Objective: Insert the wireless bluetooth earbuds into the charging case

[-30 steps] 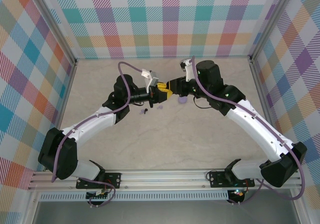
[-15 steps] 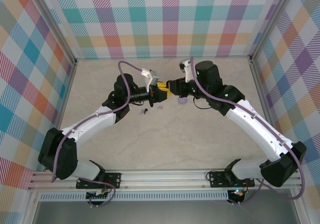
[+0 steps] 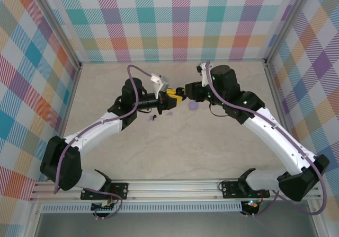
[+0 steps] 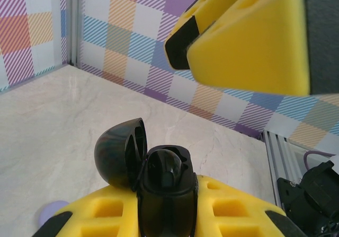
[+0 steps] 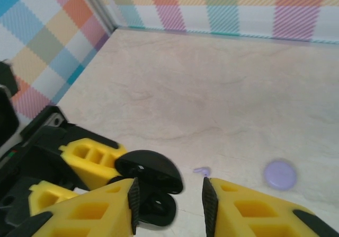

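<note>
Two yellow foam-padded fingers of the right hand [image 5: 170, 188] have just spread apart, and nothing is pinched between them now. A second ago they stood nearly together, tight against the left hand. The right arm has also eased back a little, to the right.

Just under that gap, the left hand [image 4: 167, 224] stays clenched on the black round plastic charging case [image 4: 167, 192], its lid swung open. A glossy black lump sits in the case's well. It is probably a black earbud just let go there, though I cannot tell whether it is fully seated. If so, one bud is in and the right hand is free to fetch another.

On the pale marble-look table [image 5: 222, 88], a tiny lilac stemmed earbud [image 5: 202, 170] lies near the case. A lilac round puck case [image 5: 279, 173] sits further right, and another small bud [image 3: 152, 119] lies beside the left arm.
</note>
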